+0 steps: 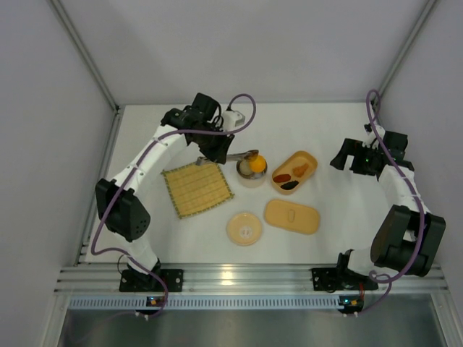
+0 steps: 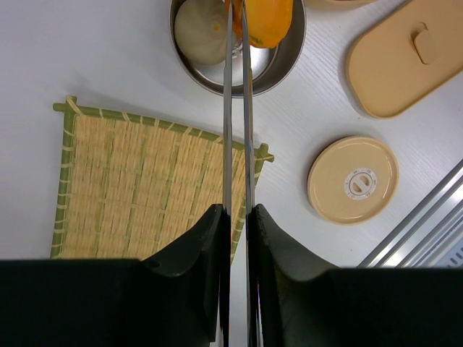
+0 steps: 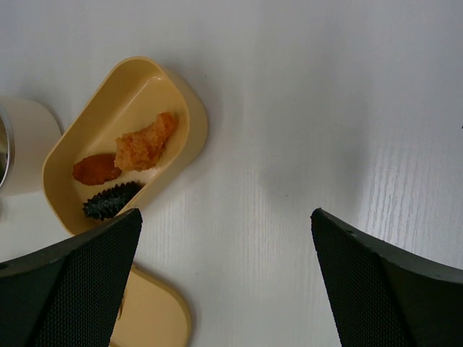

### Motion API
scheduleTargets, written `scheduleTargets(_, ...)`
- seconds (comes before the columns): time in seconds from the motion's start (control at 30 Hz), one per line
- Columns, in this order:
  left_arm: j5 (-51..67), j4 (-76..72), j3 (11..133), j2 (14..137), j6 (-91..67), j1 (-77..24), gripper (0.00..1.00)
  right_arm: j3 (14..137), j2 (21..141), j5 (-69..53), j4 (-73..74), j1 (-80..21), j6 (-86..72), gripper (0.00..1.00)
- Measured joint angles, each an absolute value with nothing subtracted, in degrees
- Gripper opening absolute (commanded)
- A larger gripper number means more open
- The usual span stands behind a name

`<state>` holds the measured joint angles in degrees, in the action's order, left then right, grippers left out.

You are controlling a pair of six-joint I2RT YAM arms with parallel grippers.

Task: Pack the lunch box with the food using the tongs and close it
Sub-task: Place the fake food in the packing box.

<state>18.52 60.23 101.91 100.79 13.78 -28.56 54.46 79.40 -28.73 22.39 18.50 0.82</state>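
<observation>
In the upper middle of the top view, the left gripper [image 1: 217, 150] is clamped on the tongs [image 2: 228, 108]. Its wrist view shows both black fingers [image 2: 199, 242] pressed against the two thin metal arms, which run nearly parallel and close together straight up the frame. The arms cross the bamboo mat [image 2: 145, 188] and reach into the round container [image 2: 286, 69] at the top edge, where they lie against the left side of the orange ball [image 2: 269, 18]. The tips are cut off by the frame, so I cannot tell whether the ball is pinched. The white ball [image 2: 201, 36] sits just left of it in the same container. The lunch box [image 3: 177, 94] stands open right of centre and holds the orange-tan piece [image 3: 148, 141], the reddish-brown piece [image 3: 96, 168] and the dark piece [image 3: 112, 200]. Its oblong lid [image 1: 291, 216] lies flat on the table just below it, with a round lid [image 1: 244, 228] to its left. At the right, the right gripper [image 3: 228, 282] hangs over bare table with its jaws spread wide, holding nothing.
</observation>
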Motion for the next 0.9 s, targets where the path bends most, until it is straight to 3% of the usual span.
scheduleTargets(0.9, 12.0, 59.1, 100.3, 101.5, 13.6, -33.9, 0.0, 54.5, 79.4, -28.7, 22.4, 18.5, 0.8, 0.99)
